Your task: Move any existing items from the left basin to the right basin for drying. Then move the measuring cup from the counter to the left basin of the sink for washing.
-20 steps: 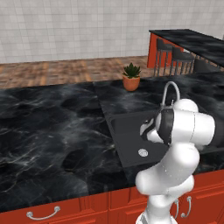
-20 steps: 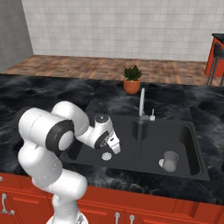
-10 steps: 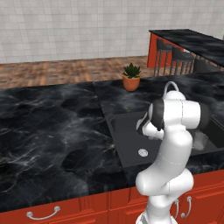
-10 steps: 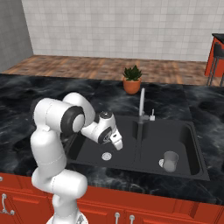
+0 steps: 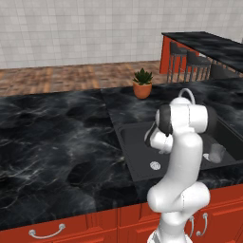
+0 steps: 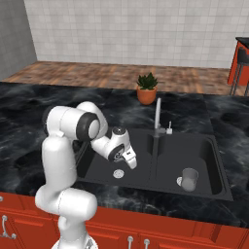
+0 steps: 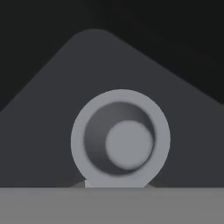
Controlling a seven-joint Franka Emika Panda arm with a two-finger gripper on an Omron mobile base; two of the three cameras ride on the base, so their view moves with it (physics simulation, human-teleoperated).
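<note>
In the hand view a small grey measuring cup (image 7: 120, 140) sits close under the camera, seen from above, with the left basin's dark floor behind it. My gripper (image 6: 131, 164) hangs low over the left basin (image 6: 99, 163), just above and to the right of its drain (image 6: 118, 173). It is shut on the measuring cup, and its fingertips are hidden. From the left base view the gripper (image 5: 151, 139) is partly covered by my own arm. A clear glass (image 6: 188, 179) stands upright in the right basin (image 6: 206, 153).
The faucet (image 6: 157, 114) rises behind the divider between the basins. A potted plant (image 6: 146, 89) stands on the black marble counter (image 6: 44, 104) behind the sink. Red cabinet fronts run below the counter edge.
The arm's elbow has swung up and to the right, so the arm stands more upright. The gripper has drifted slightly right over the left basin. The glass has not moved.
</note>
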